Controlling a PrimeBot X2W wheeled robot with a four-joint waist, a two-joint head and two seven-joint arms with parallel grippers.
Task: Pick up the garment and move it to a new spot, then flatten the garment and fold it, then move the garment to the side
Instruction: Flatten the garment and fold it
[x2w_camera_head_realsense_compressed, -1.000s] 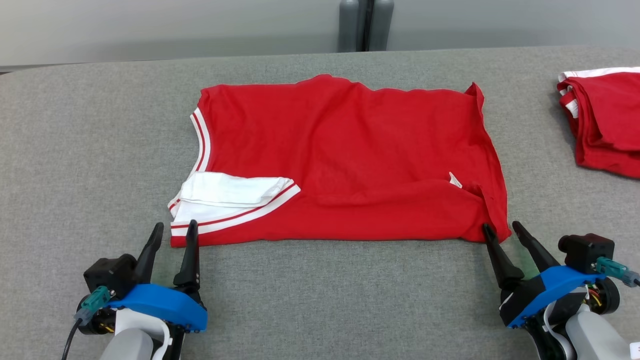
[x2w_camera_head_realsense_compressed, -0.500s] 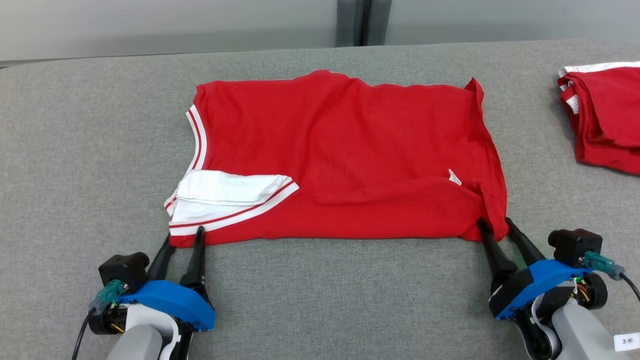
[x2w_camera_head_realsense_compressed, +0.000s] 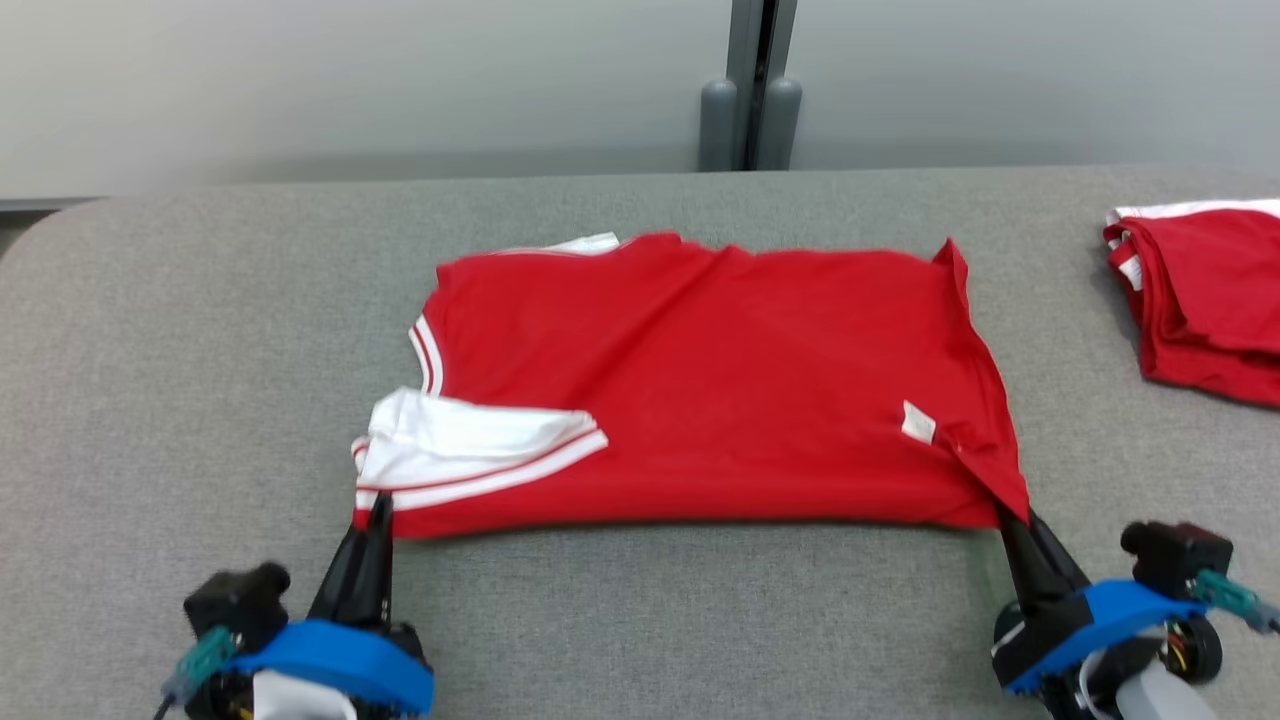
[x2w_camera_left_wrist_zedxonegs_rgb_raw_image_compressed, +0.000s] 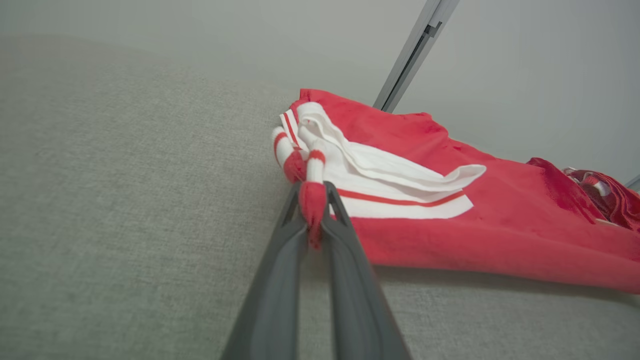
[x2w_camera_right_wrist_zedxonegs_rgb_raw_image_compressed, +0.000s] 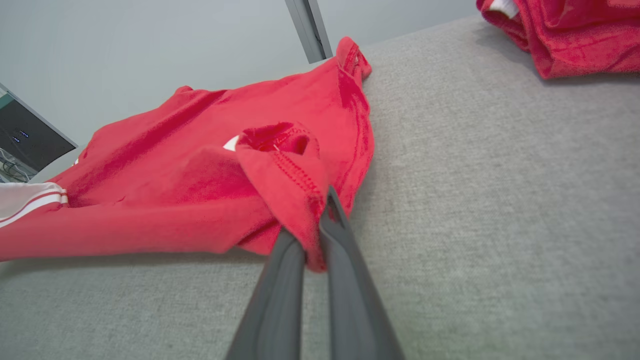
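The garment (x2w_camera_head_realsense_compressed: 700, 380) is a red shirt with white, red-striped trim, lying part-folded on the grey table (x2w_camera_head_realsense_compressed: 200, 350). My left gripper (x2w_camera_head_realsense_compressed: 378, 510) is shut on its near left corner, and the left wrist view shows the red and white trim (x2w_camera_left_wrist_zedxonegs_rgb_raw_image_compressed: 312, 192) pinched between the fingers. My right gripper (x2w_camera_head_realsense_compressed: 1015, 520) is shut on the near right corner, where a fold of red hem (x2w_camera_right_wrist_zedxonegs_rgb_raw_image_compressed: 300, 200) sits between the dark fingers (x2w_camera_right_wrist_zedxonegs_rgb_raw_image_compressed: 340, 250). The near edge of the garment (x2w_camera_right_wrist_zedxonegs_rgb_raw_image_compressed: 150, 220) is raised slightly off the table.
A second red garment (x2w_camera_head_realsense_compressed: 1200, 290), folded, lies at the table's far right. A grey post (x2w_camera_head_realsense_compressed: 750, 100) stands behind the table against a pale wall. Bare grey table stretches to the left and in front of the shirt.
Both grippers moved onto the near corners and closed on them. The near edge has lifted, and the whole view has shifted as the camera moved.
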